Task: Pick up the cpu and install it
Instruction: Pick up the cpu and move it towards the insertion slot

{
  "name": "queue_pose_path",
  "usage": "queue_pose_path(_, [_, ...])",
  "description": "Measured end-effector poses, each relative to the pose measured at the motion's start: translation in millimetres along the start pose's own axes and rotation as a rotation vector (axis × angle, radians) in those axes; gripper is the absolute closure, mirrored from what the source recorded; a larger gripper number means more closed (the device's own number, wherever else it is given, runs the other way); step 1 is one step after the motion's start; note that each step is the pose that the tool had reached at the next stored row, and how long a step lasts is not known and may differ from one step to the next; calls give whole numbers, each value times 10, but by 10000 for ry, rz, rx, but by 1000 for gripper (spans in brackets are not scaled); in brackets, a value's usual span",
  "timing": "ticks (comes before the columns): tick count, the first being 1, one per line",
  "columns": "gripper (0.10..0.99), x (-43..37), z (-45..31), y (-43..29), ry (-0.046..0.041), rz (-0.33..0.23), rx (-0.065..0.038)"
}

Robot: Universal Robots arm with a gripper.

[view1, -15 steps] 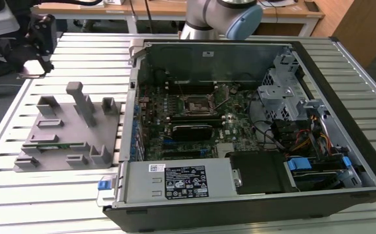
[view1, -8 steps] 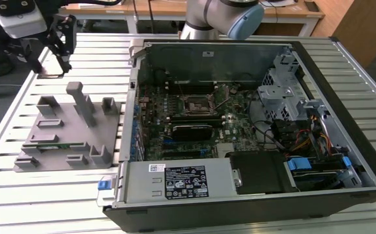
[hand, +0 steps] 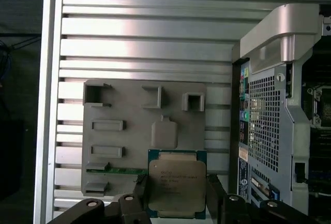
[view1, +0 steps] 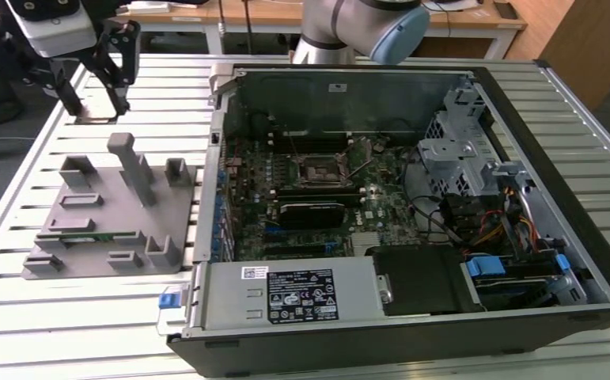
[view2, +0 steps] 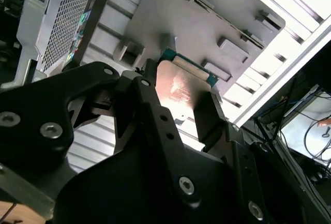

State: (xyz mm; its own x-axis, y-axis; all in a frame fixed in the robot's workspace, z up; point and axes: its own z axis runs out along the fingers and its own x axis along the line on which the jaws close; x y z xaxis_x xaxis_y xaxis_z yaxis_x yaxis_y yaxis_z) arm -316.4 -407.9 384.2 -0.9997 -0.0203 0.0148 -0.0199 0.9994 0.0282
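Note:
The cpu (hand: 177, 182), a flat square chip with a silvery top and a green rim, sits between my gripper's (hand: 177, 197) two black fingers, which are shut on its opposite edges. In the second wrist view the cpu (view2: 178, 89) shows a shiny face and is held clear of the grey fixture beneath it by the gripper (view2: 181, 105). In the exterior view the gripper (view1: 96, 104) hangs over the slatted table at the far left, behind the fixture and apart from the open computer case (view1: 558, 158). The black motherboard socket (view1: 320, 169) lies in the middle of the case.
A grey holder fixture (view1: 104, 206) with posts and pockets lies on the table left of the case and carries a green memory stick (view1: 89, 236). The case wall (hand: 269, 115) stands beside the fixture. The drive cage and cables (view1: 474, 182) fill the case's right side.

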Motion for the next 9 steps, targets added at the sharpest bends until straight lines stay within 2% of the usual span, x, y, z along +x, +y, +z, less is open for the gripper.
queue_pose_path(3, [553, -56, -2, 6, -1, 0, -43])
queue_pose_path(9, [553, -303, 8, 28, 3, 1, -73])
